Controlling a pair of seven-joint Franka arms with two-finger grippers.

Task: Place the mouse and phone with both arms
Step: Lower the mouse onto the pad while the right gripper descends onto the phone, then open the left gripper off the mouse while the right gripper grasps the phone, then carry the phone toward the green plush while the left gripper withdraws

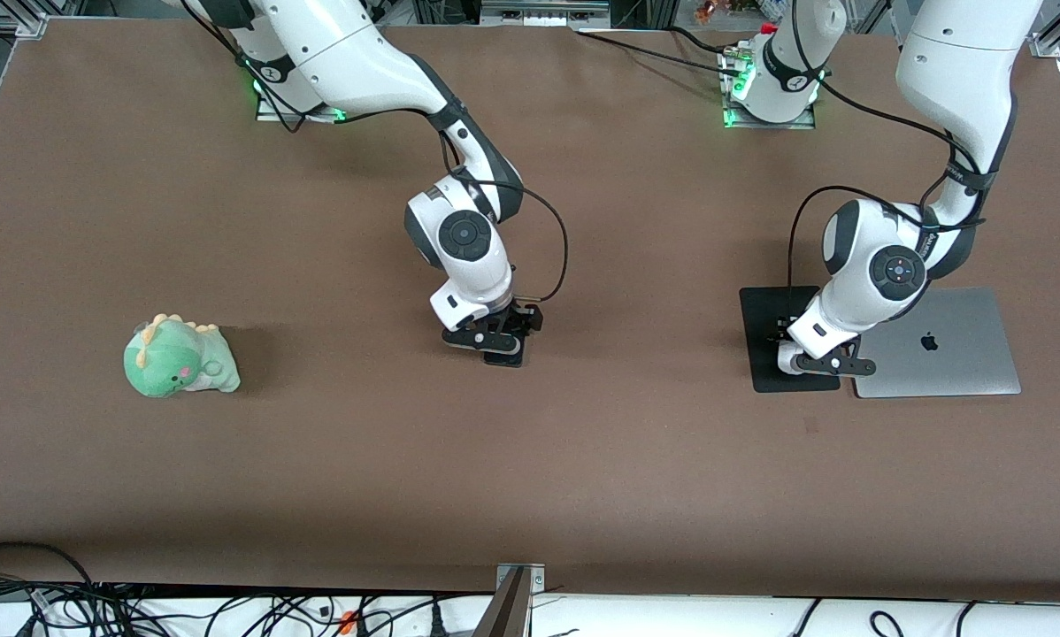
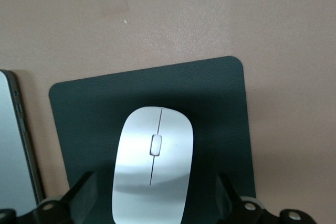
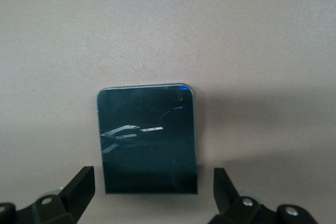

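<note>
The white mouse lies on a dark matte pad, between the spread fingers of my left gripper, which is open and low over it. In the front view my left gripper is over the pad and partly hides the mouse. The black glossy phone lies flat on the brown table, between the wide-apart fingers of my right gripper, which is open and not touching it. In the front view my right gripper is low over mid-table, with only an edge of the phone showing under it.
A closed silver laptop lies beside the pad, toward the left arm's end of the table; its edge shows in the left wrist view. A green dinosaur plush sits toward the right arm's end.
</note>
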